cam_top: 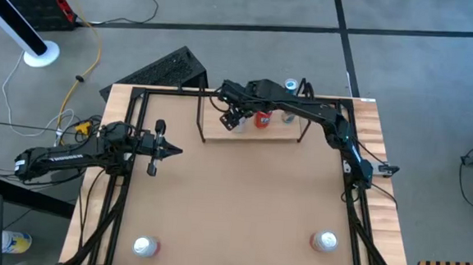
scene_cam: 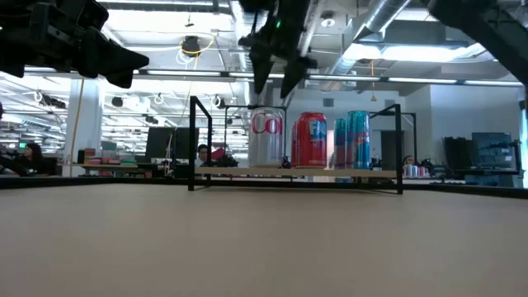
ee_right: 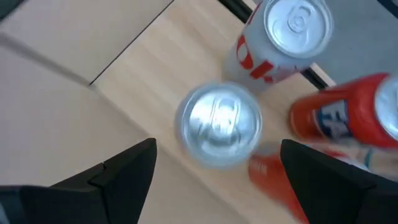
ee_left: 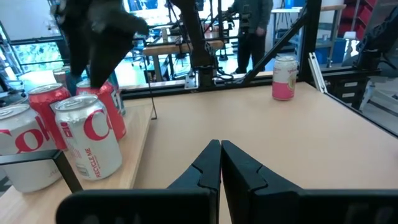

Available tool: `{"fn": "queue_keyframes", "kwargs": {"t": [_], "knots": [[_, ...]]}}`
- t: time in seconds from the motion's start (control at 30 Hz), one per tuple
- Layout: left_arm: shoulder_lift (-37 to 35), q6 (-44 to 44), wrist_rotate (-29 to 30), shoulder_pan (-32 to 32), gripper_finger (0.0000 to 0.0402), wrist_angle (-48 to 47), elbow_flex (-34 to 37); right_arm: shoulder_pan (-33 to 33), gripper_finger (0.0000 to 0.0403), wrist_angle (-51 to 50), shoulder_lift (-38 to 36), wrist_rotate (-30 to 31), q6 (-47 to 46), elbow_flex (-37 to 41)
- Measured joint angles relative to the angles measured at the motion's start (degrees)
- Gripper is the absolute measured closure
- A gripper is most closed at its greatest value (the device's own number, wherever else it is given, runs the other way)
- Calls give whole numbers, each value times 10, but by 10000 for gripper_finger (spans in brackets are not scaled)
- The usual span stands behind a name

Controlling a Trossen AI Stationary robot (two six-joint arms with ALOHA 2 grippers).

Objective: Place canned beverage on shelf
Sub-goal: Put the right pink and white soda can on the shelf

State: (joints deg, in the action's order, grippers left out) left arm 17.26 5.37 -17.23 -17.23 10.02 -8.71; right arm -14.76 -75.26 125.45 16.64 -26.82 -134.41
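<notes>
The shelf (cam_top: 277,137) is a light-wood plank with black rod uprights at the table's far middle. On it stand a silver Diet Coke can (scene_cam: 266,139), a red can (scene_cam: 309,140) and teal cans (scene_cam: 353,140). My right gripper (scene_cam: 275,82) is open and hovers just above the silver can, whose top (ee_right: 219,124) shows between its fingers, which stand apart from it. A second silver can (ee_right: 292,31) and a red can (ee_right: 354,118) stand beside it. My left gripper (cam_top: 174,151) is shut and empty, raised over the table's left part.
Two loose cans stand near the table's near edge, one at the left (cam_top: 146,245) and one at the right (cam_top: 324,241); the latter shows pink in the left wrist view (ee_left: 285,78). Bare tabletop lies between them and the shelf. People stand in the room beyond.
</notes>
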Motion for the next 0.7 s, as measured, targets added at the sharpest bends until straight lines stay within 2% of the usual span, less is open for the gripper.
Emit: {"fn": "queue_keyframes", "kwargs": {"t": [0.17, 0.33, 0.47, 0.53, 0.7], "knots": [[0, 0, 0, 0, 401, 0, 0, 50, 35, -45, -44, 10, -37, 0], [0, 0, -1, 0, 401, 0, 0, 146, 35, -133, -80, 10, -103, 0], [0, 0, -1, 0, 401, -1, 0, 244, 35, -146, -104, -55, -168, 15], [0, -1, -1, 0, 401, 0, 0, 296, 35, -147, -105, -75, -218, 15], [0, -1, -1, 0, 401, 7, 0, 420, 35, -147, -100, -77, -378, 16]]}}
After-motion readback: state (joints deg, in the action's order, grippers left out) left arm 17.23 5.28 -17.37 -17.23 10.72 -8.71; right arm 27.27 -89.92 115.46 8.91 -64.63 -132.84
